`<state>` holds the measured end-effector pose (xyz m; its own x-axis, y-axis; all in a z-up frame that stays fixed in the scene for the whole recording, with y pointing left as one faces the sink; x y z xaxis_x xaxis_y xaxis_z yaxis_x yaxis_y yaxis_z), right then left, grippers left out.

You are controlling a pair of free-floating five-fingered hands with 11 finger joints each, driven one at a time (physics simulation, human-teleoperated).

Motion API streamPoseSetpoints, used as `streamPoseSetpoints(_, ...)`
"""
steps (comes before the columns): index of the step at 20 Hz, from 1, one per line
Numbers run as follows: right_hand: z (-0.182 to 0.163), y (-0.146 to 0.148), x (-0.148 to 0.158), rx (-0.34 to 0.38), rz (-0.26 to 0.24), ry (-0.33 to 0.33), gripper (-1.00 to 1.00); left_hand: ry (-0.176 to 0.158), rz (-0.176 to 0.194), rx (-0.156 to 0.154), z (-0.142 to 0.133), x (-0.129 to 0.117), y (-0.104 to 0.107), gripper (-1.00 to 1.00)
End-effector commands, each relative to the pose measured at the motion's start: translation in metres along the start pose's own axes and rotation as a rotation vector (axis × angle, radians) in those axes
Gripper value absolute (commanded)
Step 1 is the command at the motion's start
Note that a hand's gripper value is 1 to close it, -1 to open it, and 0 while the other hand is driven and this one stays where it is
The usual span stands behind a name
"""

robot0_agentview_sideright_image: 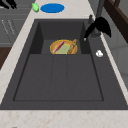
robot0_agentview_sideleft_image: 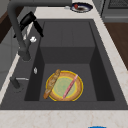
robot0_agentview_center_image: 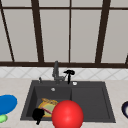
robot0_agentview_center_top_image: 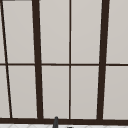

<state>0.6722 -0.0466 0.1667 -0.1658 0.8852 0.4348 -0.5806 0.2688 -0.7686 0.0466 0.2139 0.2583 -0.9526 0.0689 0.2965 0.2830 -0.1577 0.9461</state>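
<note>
Right hand (robot0_agentview_center_image: pixel 69 73) hovers just right of the faucet (robot0_agentview_center_image: pixel 56 71) at the sink's (robot0_agentview_center_image: pixel 100 100) back rim, fingers straight and pointing down, holding nothing. Left hand (robot0_agentview_center_image: pixel 38 114) by front rim, fingers unclear. Next: precise contact with faucet.

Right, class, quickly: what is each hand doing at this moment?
Left hand: at the sink's front left edge, near the plate; cannot tell its fingers.
Right hand: open, fingers pointing down beside the faucet, holding nothing.
</note>
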Motion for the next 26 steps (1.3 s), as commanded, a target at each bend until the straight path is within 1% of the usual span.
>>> streamPoseSetpoints(1,-0.025,0.009,-0.003,0.022,0.007,0.017,-1.0,0.0,0.0,0.0,0.0,0.0,0.0,0.0)
streamPoseSetpoints(2,-0.028,0.008,-0.004,0.042,-0.009,0.015,-1.0,0.0,0.0,0.0,0.0,0.0,0.0,0.0)
streamPoseSetpoints(4,-0.038,0.005,-0.001,0.11,-0.031,0.027,-1.0,0.0,0.0,0.0,0.0,0.0,0.0,0.0)
streamPoseSetpoints(6,-0.041,0.001,-0.004,0.174,-0.062,0.023,-1.0,0.0,0.0,0.0,0.0,0.0,0.0,0.0)
streamPoseSetpoints(13,-0.064,-0.011,-0.005,0.355,-0.114,0.012,-1.0,0.0,0.0,0.0,0.0,0.0,0.0,0.0)
streamPoseSetpoints(15,-0.077,-0.006,0.0,0.411,-0.119,0.018,-1.0,0.0,0.0,0.0,0.0,0.0,0.0,0.0)
streamPoseSetpoints(16,-0.082,-0.001,0.005,0.419,-0.105,0.023,1.0,0.0,0.0,0.0,0.0,0.0,0.0,0.0)
streamPoseSetpoints(17,-0.088,0.0,0.009,0.422,-0.081,0.028,1.0,0.0,0.0,0.0,0.0,0.0,0.0,0.0)
streamPoseSetpoints(21,-0.09,-0.004,0.007,0.546,-0.149,0.016,1.0,0.0,0.0,0.0,0.0,0.0,0.0,0.0)
streamPoseSetpoints(22,-0.09,-0.004,0.006,0.544,-0.161,0.019,1.0,0.0,0.0,0.0,0.0,0.0,0.0,0.0)
streamPoseSetpoints(26,-0.087,-0.005,0.005,0.515,-0.153,0.016,1.0,0.0,0.0,0.0,0.0,0.0,0.0,0.0)
